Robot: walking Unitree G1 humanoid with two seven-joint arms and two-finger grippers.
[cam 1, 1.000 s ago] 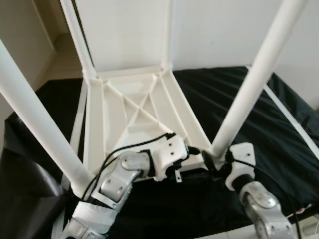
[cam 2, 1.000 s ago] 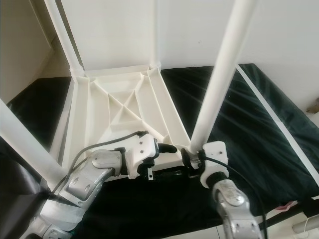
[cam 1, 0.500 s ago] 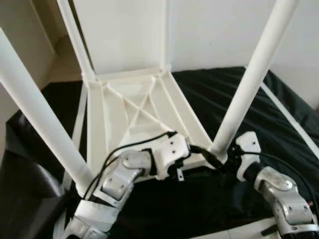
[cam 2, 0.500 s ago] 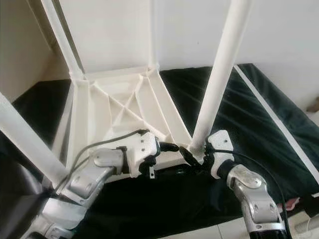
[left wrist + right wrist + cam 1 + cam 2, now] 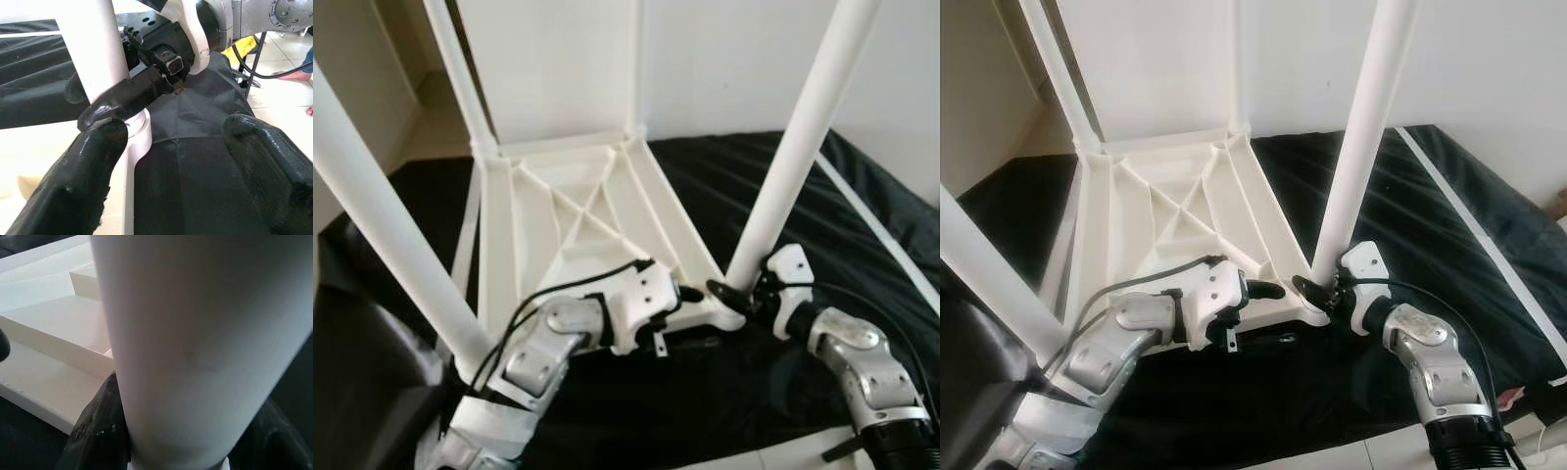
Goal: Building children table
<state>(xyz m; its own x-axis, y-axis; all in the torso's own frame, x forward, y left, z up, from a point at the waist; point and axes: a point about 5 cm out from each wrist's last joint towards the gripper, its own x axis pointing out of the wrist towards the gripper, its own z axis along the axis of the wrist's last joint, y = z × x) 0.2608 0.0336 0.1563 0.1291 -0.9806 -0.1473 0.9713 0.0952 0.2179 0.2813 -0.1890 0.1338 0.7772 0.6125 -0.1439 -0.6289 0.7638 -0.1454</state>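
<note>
A white children's table [image 5: 568,220] lies upside down on a black sheet, its legs pointing up. My right gripper [image 5: 732,292] is at the base of the near right leg [image 5: 793,157], shut on it; the right wrist view has that leg [image 5: 195,333] between the two black fingers [image 5: 98,426]. My left gripper [image 5: 689,294] hovers open at the table's near edge, just left of the same leg base. In the left wrist view its fingers [image 5: 78,186] stand wide apart, with the leg [image 5: 105,49] and the right gripper's finger [image 5: 132,95] ahead.
The near left leg [image 5: 382,225] rises close by my left arm, and two far legs [image 5: 460,73] stand by the wall. The black sheet [image 5: 862,225] covers a table with a white strip [image 5: 876,230] on the right. A person's foot [image 5: 291,76] rests on the tiled floor.
My right arm has swung out to the right while its gripper stays at the leg's base. The left gripper has hardly moved. The camera has shifted slightly.
</note>
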